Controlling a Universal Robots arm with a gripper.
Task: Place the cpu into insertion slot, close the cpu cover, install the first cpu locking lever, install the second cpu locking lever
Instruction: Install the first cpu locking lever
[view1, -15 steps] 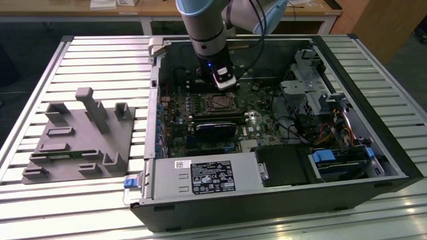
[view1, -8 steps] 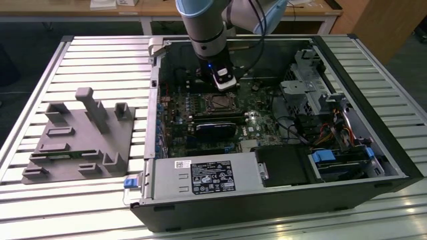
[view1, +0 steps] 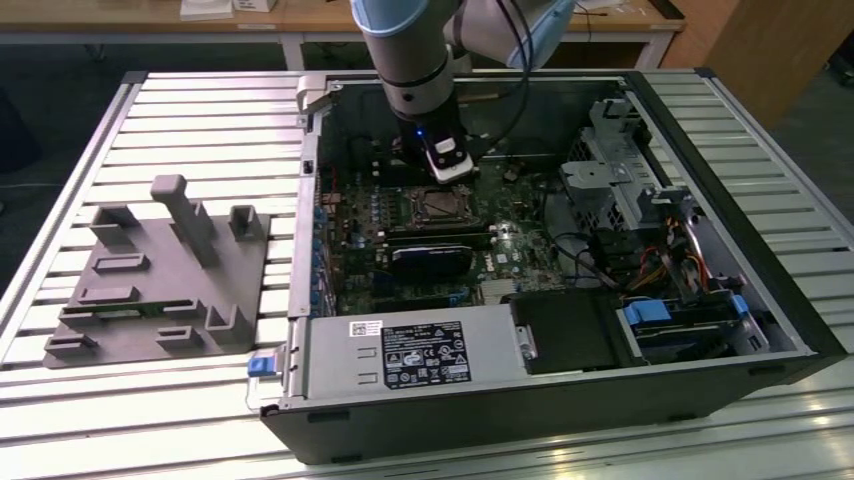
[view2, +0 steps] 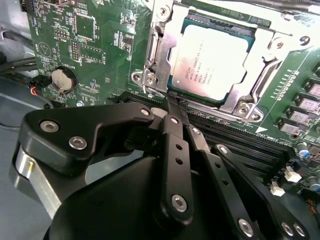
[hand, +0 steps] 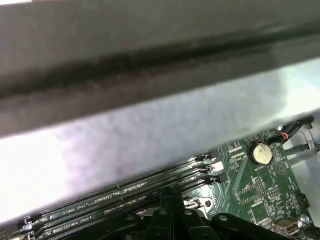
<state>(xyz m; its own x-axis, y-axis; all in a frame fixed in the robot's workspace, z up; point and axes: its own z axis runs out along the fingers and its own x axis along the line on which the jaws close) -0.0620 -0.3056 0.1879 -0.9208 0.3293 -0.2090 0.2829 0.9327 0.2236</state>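
One cpu (view2: 209, 59) sat in the slot (view2: 161, 60), cover (view2: 260, 75) down around it; the hand (view2: 176, 107), fingers pinched narrow, hovered at its 6 o'clock edge.

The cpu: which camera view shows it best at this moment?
The second wrist view: the cpu lies flat in the insertion slot, its silver top facing the camera. The exterior view gives only a dark square socket near the gripper. The first wrist view looks at memory slots instead.
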